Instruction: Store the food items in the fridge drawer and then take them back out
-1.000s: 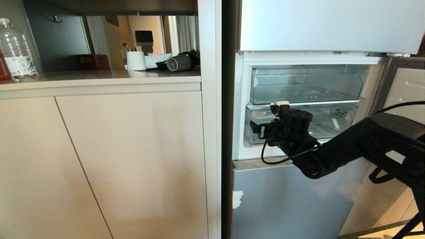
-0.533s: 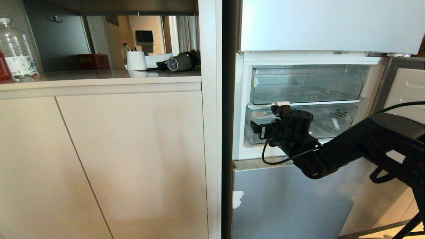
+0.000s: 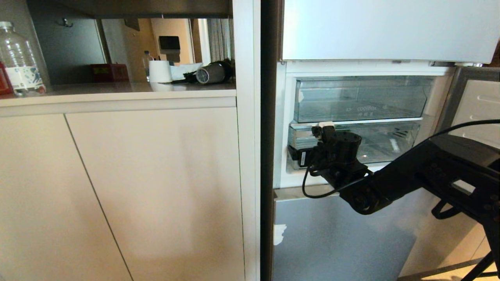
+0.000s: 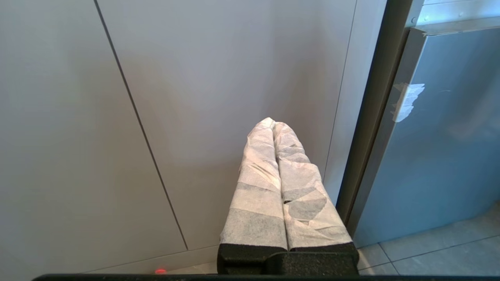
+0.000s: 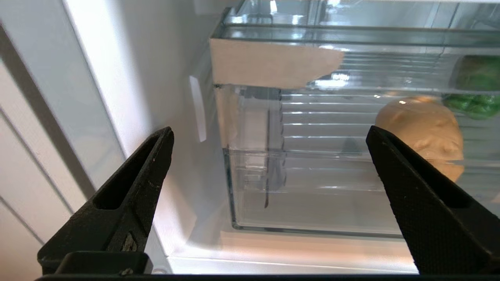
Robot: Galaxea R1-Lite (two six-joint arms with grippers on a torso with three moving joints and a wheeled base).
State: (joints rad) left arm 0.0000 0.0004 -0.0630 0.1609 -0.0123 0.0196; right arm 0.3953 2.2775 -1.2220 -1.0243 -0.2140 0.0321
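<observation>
clear fridge drawer [image 5: 312,187] lying wide and level, potato [image 5: 422,132] inside

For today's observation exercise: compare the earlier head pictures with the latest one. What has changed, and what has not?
The right end effector slid a little toward the left edge of the lower fridge drawer, open and holding nothing. The potato and pepper lie inside that drawer. Both drawers, the bottle and the counter stayed put.
</observation>
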